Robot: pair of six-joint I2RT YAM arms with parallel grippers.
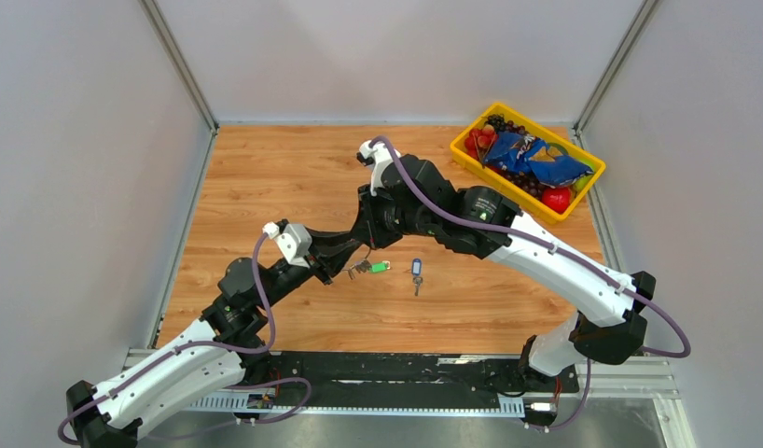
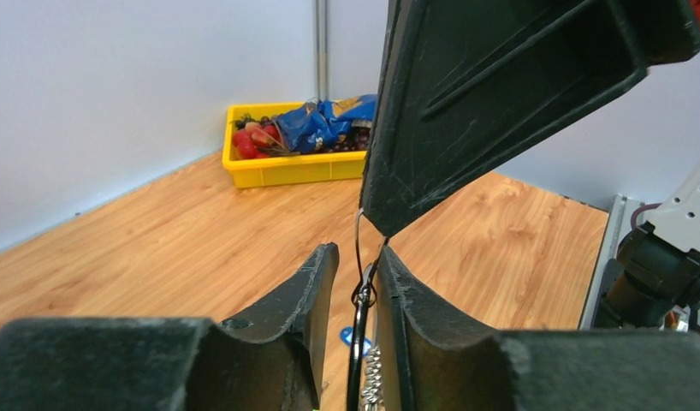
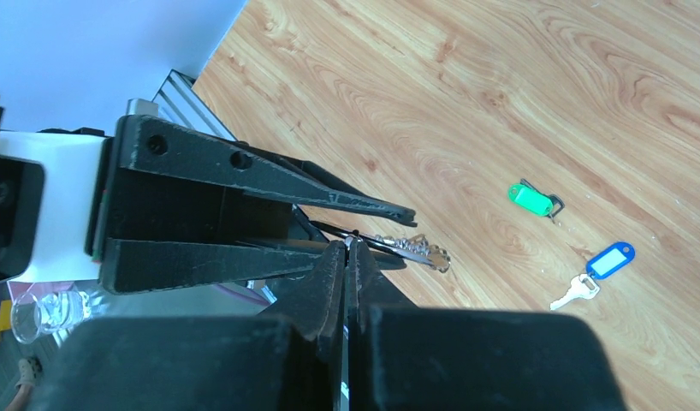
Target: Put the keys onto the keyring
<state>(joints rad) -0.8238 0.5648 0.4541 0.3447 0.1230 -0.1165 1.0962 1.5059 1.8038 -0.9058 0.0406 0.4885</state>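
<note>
**Holding the keyring above mid-table: a bunch of keys at the fingertips, two on the wood**

Both arms meet over the centre of the table [image 1: 266,177]. The right gripper [image 3: 347,253] is clenched: its two fingers press flat together, with the thin wire of the keyring [image 2: 358,240] pinched at their tips. The left gripper [image 2: 357,255] comes in from 9 o'clock in the top view. Its fingers are drawn close with a narrow gap between them, and the wire loop runs down through that gap. Whether the pads actually press on the ring cannot be told.

A bunch of plain keys [image 3: 415,248] sits at the ring, just beyond the right fingertips and low in the gap between the left fingers. The views do not show whether it is threaded on.

The green-tagged key [image 3: 530,196] lies on the wood between 4 and 5 o'clock of the grippers in the top view, apart from both sets of fingers. The blue-tagged key [image 3: 610,258] lies farther to the right, clear of the green one and touched by nothing.

A yellow bin [image 1: 466,159] of mixed items stands at 2 o'clock of the grippers, well apart from them.
</note>
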